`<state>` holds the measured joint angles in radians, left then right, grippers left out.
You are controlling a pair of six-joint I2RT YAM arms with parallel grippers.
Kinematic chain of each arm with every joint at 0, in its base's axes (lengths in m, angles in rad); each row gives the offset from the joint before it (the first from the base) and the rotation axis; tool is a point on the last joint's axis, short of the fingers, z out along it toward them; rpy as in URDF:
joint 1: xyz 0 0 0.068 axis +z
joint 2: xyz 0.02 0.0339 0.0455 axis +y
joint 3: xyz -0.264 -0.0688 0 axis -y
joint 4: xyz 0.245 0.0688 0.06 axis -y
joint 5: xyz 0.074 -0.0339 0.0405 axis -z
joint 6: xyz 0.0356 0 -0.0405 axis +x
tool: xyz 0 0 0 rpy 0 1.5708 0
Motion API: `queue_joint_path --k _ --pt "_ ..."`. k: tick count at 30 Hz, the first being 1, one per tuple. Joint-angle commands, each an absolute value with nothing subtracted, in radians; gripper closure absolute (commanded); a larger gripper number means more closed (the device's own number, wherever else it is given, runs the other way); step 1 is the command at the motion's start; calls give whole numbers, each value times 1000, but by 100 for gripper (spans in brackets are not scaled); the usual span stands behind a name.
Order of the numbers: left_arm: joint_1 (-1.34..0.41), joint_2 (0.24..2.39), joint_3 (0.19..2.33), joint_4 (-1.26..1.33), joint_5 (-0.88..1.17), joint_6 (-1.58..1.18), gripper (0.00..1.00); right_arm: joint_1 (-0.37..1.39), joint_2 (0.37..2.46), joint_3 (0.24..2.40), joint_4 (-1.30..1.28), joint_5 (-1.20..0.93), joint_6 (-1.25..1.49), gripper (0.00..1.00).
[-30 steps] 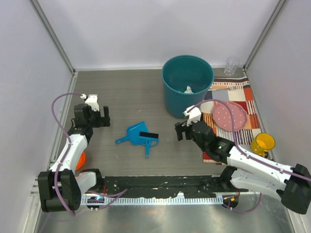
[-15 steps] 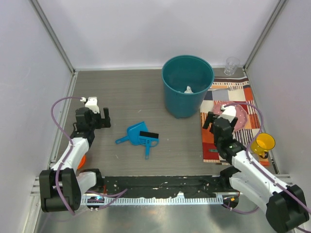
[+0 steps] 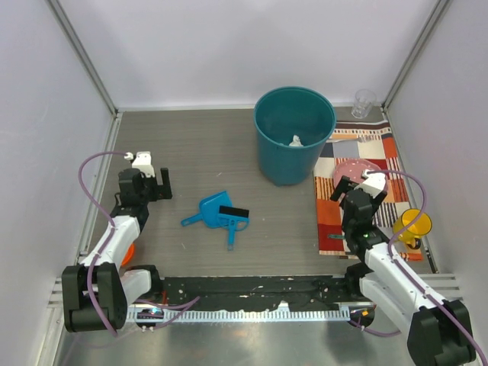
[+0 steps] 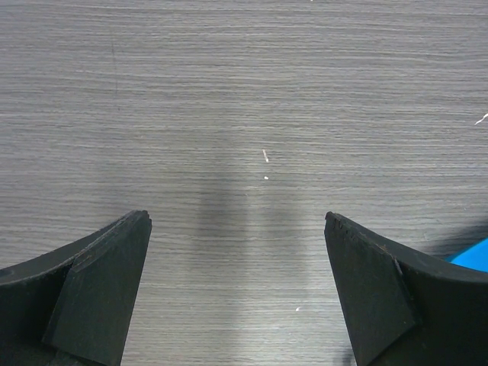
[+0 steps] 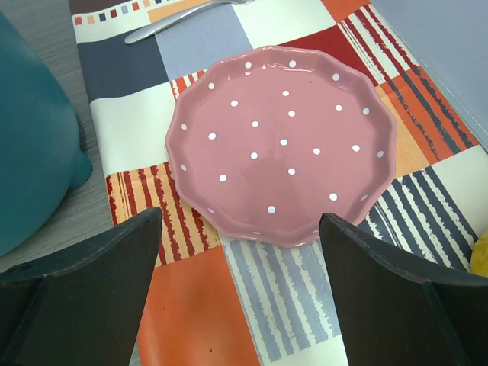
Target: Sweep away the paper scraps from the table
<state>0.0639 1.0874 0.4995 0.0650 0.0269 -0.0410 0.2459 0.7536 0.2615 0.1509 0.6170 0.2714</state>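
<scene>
Paper scrap inside teal bin near desk far edge, left gripper apart over desk, right gripper apart over pink plate

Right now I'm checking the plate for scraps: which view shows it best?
The right wrist view: the whole plate shows, close up. Top view: partly hidden behind the right gripper. Left wrist: table and a corner of the blue dustpan.

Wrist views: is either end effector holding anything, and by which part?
Nothing is held. The left end effector stands open over the table; the right end effector stands open over the placemat, facing the pink plate.
</scene>
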Motion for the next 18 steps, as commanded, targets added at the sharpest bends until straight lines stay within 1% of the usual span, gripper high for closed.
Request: queue_joint_path --k 1,15,18 --pt "67 1081 491 123 21 -29 0 241 759 272 207 644 267 11" --pt "67 1074 463 141 66 -15 0 242 730 258 207 652 270 11" --pt "66 1072 477 150 37 -38 0 241 727 256 207 652 268 11"
